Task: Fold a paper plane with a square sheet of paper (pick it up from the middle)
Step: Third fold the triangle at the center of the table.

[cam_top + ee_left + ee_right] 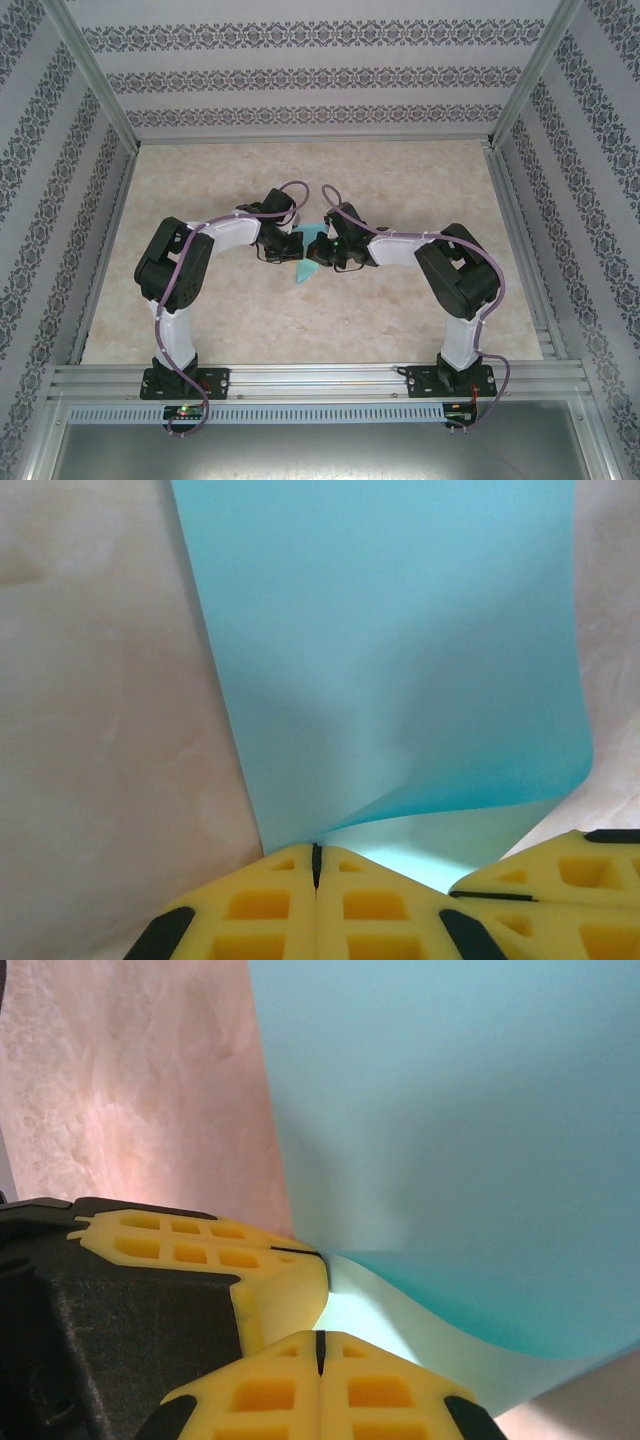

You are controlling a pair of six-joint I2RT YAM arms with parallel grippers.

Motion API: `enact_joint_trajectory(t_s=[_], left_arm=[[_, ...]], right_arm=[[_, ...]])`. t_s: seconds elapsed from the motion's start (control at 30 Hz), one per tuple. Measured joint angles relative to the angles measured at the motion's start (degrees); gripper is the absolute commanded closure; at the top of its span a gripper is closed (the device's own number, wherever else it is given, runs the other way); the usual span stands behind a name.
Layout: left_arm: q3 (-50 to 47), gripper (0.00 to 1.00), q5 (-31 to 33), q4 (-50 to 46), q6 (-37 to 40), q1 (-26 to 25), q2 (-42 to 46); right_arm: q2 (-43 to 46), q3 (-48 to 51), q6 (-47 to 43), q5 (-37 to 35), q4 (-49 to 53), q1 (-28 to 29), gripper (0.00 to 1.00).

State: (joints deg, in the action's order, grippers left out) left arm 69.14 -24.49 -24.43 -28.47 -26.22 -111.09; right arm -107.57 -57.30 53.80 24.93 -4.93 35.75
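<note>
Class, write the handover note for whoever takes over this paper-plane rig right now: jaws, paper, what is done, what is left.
Left gripper: jaws shut, pinching the square sheet of paper.
Right gripper: jaws shut on the same sheet, close beside the left one.
Paper: mid-table, bowed over itself into two layers; no sharp crease visible.
Done: both arms grip the sheet.
Left: press the first crease, then every further fold of the plane.
</note>
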Motion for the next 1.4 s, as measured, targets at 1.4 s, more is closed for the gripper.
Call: enact_joint_trajectory(t_s=[1.4], left_arm=[[2.9, 1.00, 2.5, -3.5, 3.7, -0.8, -1.5]], right_arm=[[1.2, 4.6, -2.8, -8.5, -3.1, -0.5, 1.00]])
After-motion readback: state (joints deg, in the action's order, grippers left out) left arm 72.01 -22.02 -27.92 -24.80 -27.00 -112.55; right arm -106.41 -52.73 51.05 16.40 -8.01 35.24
